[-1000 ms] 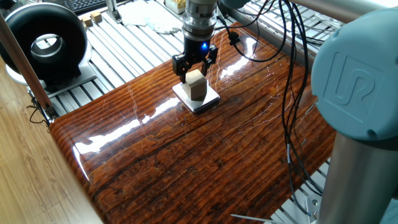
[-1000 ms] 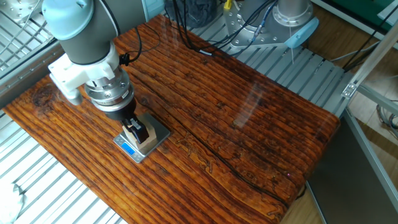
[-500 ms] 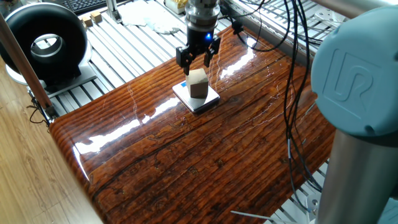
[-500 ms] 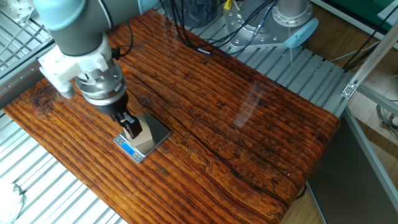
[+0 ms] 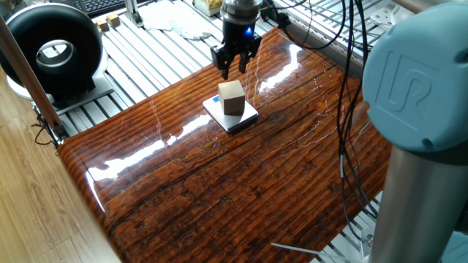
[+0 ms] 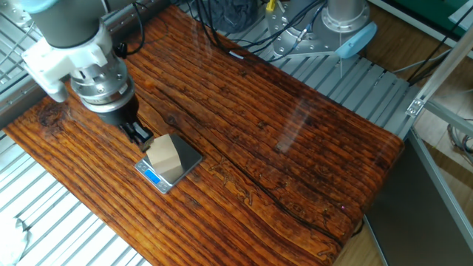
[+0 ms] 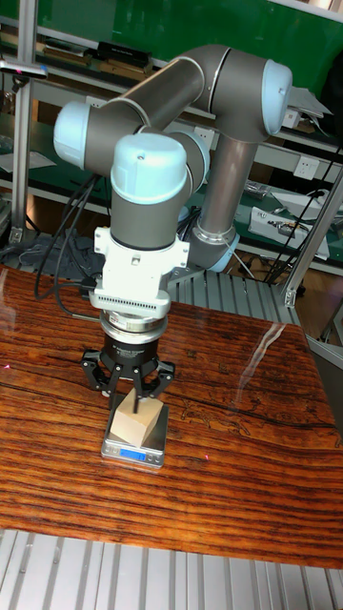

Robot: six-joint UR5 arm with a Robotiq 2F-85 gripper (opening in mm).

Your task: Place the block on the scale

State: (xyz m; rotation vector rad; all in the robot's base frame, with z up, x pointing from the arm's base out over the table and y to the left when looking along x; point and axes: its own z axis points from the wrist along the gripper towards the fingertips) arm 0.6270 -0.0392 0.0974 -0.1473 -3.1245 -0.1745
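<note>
The block point(image 5: 232, 97), a pale beige wooden cube, rests on the scale point(image 5: 247, 117), a thin white square pad on the glossy wooden table point(image 5: 219, 183). My gripper point(image 5: 234, 70) hangs open just above and behind the cube, touching nothing. From the other side, the block point(image 6: 164, 154) covers much of the scale point(image 6: 190, 158), whose small blue rectangle faces the table edge, and the gripper point(image 6: 139, 133) stands up-left of it. In the tall view the gripper point(image 7: 128, 393) hovers over the block point(image 7: 136, 426) on the scale point(image 7: 133, 454).
A black ring-shaped device point(image 5: 51, 47) sits at the left beyond the table. A keyboard point(image 5: 102, 6) and tiny tan pieces point(image 5: 110, 20) lie at the back. Black cables point(image 5: 344, 73) hang at the right beside the arm's big grey joint point(image 5: 417, 95).
The gripper has risen and drawn back from the block, which stays on the scale. A second ago its fingers flanked the cube; now they are above it.
</note>
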